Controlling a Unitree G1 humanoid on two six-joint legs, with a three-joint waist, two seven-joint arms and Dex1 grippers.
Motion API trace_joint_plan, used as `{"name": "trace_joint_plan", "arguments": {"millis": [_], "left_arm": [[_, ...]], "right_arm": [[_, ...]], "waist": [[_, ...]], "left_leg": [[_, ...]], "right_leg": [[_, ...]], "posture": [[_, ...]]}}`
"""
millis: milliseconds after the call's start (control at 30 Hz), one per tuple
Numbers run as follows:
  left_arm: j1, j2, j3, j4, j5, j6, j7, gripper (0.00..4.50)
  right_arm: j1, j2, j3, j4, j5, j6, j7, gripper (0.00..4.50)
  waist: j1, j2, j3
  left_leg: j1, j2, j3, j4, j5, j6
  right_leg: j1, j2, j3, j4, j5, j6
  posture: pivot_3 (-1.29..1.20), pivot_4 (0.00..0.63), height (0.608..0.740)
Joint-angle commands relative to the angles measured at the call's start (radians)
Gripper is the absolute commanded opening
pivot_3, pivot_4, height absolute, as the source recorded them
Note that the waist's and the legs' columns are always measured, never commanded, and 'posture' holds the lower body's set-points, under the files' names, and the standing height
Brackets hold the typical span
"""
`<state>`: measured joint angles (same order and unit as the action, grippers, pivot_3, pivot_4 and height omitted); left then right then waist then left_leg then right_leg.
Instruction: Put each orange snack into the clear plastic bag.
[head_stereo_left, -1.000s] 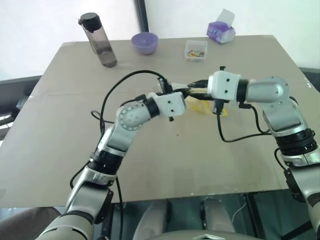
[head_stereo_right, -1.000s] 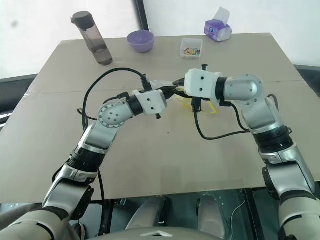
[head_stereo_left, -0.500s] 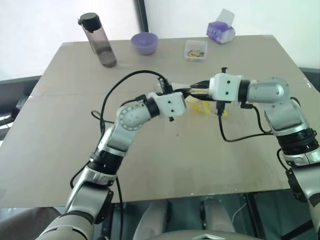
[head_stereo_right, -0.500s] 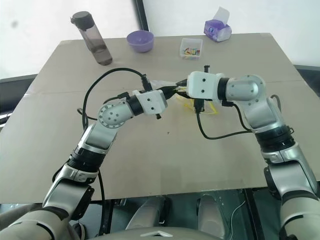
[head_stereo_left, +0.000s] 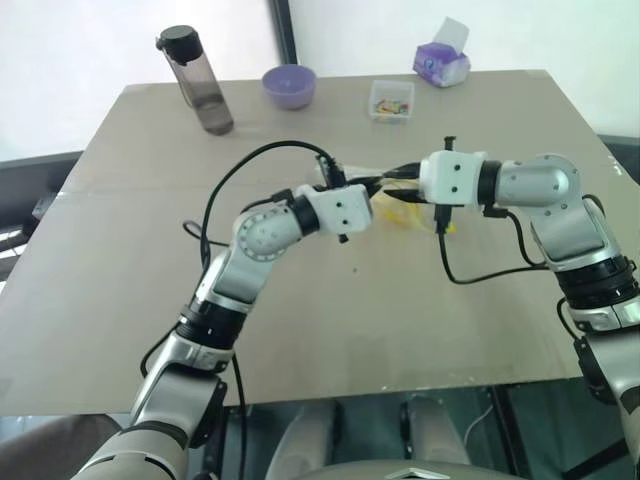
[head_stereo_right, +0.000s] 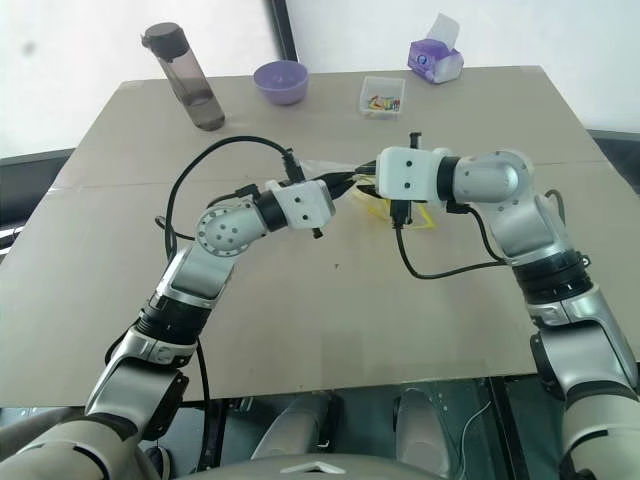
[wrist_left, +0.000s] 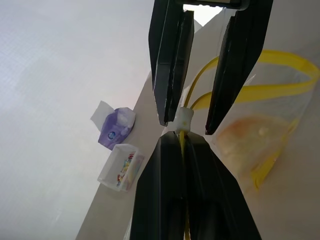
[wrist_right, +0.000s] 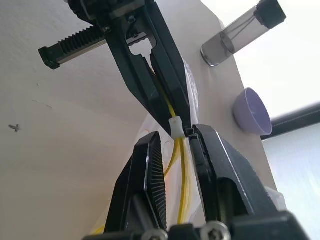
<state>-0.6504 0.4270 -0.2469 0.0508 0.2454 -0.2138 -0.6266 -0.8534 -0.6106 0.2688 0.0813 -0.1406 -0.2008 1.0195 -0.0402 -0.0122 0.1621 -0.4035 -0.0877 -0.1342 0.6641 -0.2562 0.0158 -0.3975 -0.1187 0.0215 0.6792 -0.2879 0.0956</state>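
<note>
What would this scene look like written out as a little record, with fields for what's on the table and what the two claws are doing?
surface: cardboard-covered table
left gripper: shut on the clear plastic bag's yellow zip strip
right gripper: fingers either side of the strip's white slider, slightly apart
clear plastic bag: holds an orange snack
far edge: dark water bottle, purple bowl, small clear box, purple tissue pack

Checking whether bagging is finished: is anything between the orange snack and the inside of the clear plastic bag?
Nothing visible: an orange snack already lies inside the clear plastic bag. The left gripper is shut on the bag's yellow strip, and the right gripper straddles that strip by the white slider.
</note>
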Motion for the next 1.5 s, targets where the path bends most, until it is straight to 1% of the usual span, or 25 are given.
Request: {"name": "trace_joint_plan", "arguments": {"millis": [33,200,367,1167,1200,1233,1500], "left_arm": [[-0.014,0.002,-0.004,-0.026,0.001,-0.022,0.002,0.00],[-0.015,0.003,-0.005,-0.023,0.003,-0.028,0.000,0.00],[-0.015,0.003,-0.003,-0.024,0.006,-0.028,0.003,0.00],[-0.016,0.005,-0.005,-0.022,0.007,-0.036,0.001,0.00],[-0.017,0.004,-0.005,-0.021,0.007,-0.037,0.001,0.00],[-0.018,0.004,-0.005,-0.020,0.007,-0.037,0.001,0.00],[-0.016,0.002,0.000,-0.011,0.004,-0.031,0.007,0.00]], "right_arm": [[-0.050,-0.002,-0.018,-0.007,0.017,-0.044,-0.001,0.99],[-0.086,-0.010,-0.013,0.045,0.040,-0.117,0.043,0.99],[-0.091,-0.008,-0.007,0.068,0.053,-0.136,0.073,0.99],[-0.094,-0.005,-0.008,0.102,0.033,-0.156,0.069,0.99],[-0.092,-0.006,-0.009,0.102,0.033,-0.156,0.069,0.49],[-0.092,-0.006,-0.009,0.101,0.032,-0.156,0.067,0.29],[-0.090,-0.010,-0.010,0.101,0.029,-0.156,0.060,0.29]], "waist": [[0.000,0.000,0.000],[0.000,0.000,0.000],[0.000,0.000,0.000],[0.000,0.000,0.000],[0.000,0.000,0.000],[0.000,0.000,0.000],[0.000,0.000,0.000]], "left_leg": [[0.000,0.000,0.000,0.000,0.000,0.000],[0.000,0.000,0.000,0.000,0.000,0.000],[0.000,0.000,0.000,0.000,0.000,0.000],[0.000,0.000,0.000,0.000,0.000,0.000],[0.000,0.000,0.000,0.000,0.000,0.000],[0.000,0.000,0.000,0.000,0.000,0.000],[0.000,0.000,0.000,0.000,0.000,0.000]], "right_leg": [[0.000,0.000,0.000,0.000,0.000,0.000],[0.000,0.000,0.000,0.000,0.000,0.000],[0.000,0.000,0.000,0.000,0.000,0.000],[0.000,0.000,0.000,0.000,0.000,0.000],[0.000,0.000,0.000,0.000,0.000,0.000],[0.000,0.000,0.000,0.000,0.000,0.000],[0.000,0.000,0.000,0.000,0.000,0.000]], "posture": [[0.00,0.150,0.740],[0.00,0.150,0.740],[0.00,0.150,0.740],[0.00,0.150,0.740],[0.00,0.150,0.740],[0.00,0.150,0.740],[0.00,0.150,0.740]]}}
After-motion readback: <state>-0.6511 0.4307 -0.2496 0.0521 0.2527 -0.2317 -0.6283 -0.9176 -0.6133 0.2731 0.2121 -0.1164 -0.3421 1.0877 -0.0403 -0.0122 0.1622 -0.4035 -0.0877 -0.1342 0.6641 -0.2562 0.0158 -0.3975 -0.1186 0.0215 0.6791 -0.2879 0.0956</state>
